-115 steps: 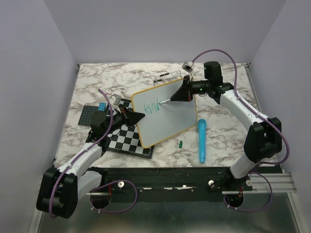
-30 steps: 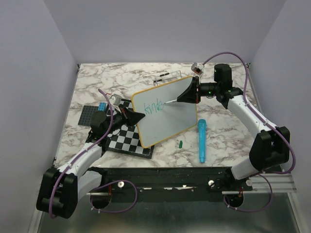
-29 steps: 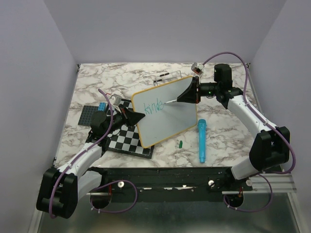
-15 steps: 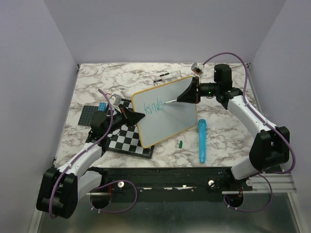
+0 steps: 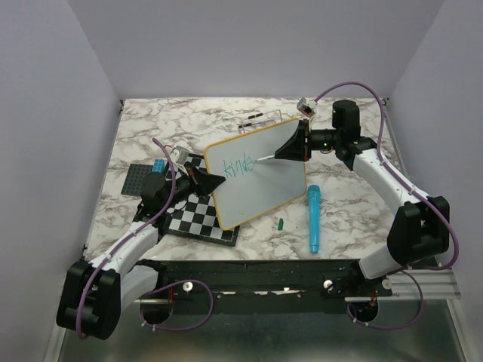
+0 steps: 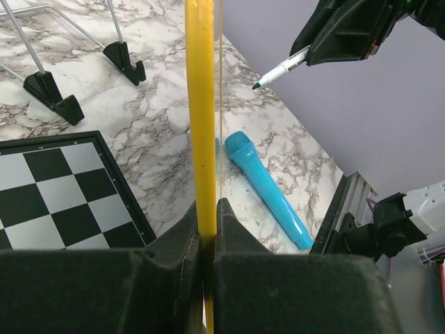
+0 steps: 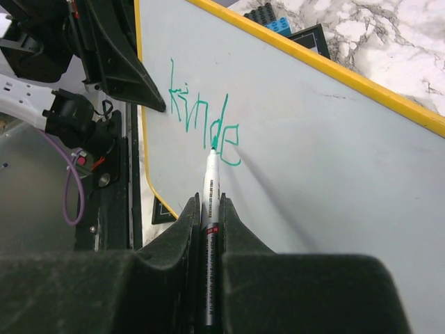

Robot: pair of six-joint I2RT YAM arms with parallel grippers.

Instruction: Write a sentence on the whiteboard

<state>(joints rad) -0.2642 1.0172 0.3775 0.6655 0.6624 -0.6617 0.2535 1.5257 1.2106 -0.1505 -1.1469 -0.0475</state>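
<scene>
Top: whiteboard (image 5: 260, 181) mid-bench (image 5: 151, 128), tilted up, long axis 8-to-2 o'clock. Left fingers (image 5: 210, 182) clamped on its 9 o'clock edge. Right fingers (image 5: 287, 150) clamped on marker (image 5: 264, 158) pointing 9 o'clock.
Left wrist: whiteboard (image 6: 202, 104) edge-on, running 12-to-6.
Right wrist: marker (image 7: 211, 181) tip at green sentence (image 7: 205, 125), "kinde" so far.

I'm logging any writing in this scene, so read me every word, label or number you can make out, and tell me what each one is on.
"kinde": green handwriting on the whiteboard.
Small print on the marker barrel: too small to read.
No other text can be read in any view.
</scene>
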